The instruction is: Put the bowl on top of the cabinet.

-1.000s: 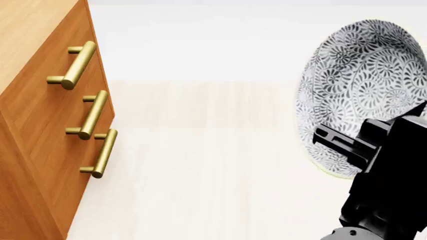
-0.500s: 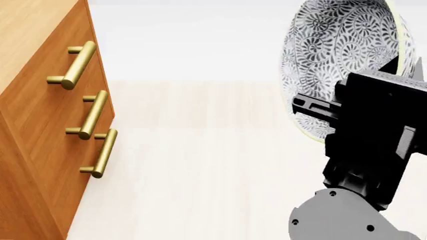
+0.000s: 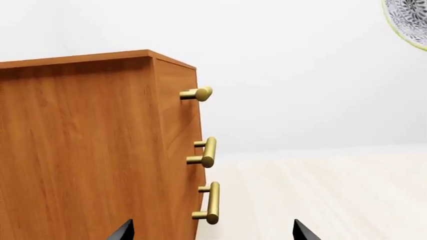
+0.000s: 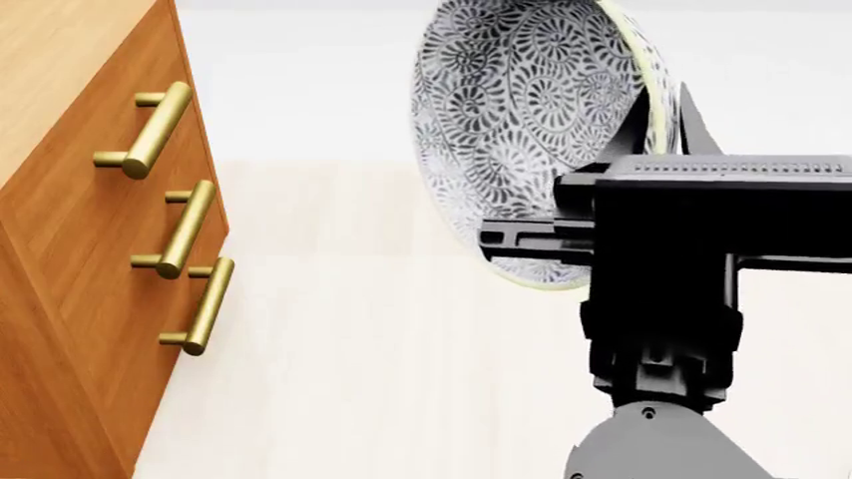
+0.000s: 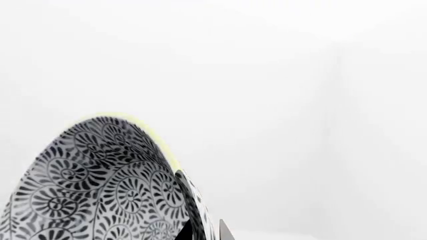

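The bowl [image 4: 533,140], white with a dense dark-grey floral pattern, hangs in the air tipped on its side, to the right of the cabinet [image 4: 67,230]. My right gripper [image 4: 661,115] is shut on the bowl's rim, one finger on each side of the wall. In the right wrist view the bowl [image 5: 100,190] rises from the right gripper [image 5: 200,231]. The orange-brown cabinet [image 3: 87,150] fills the left half of the left wrist view. My left gripper [image 3: 211,232] stands open and empty low by the cabinet's front corner. An edge of the bowl [image 3: 408,17] shows high above it.
Three brass bar handles [image 4: 180,230] stick out from the cabinet's drawer fronts toward the bowl. The cabinet's flat top [image 4: 54,60] shows at the head view's upper left. Pale wooden floor [image 4: 386,349] lies between cabinet and right arm, and a white wall stands behind.
My right gripper has carried the bowl up and to the left, closer to the cabinet. More of the right arm now shows in the head view.
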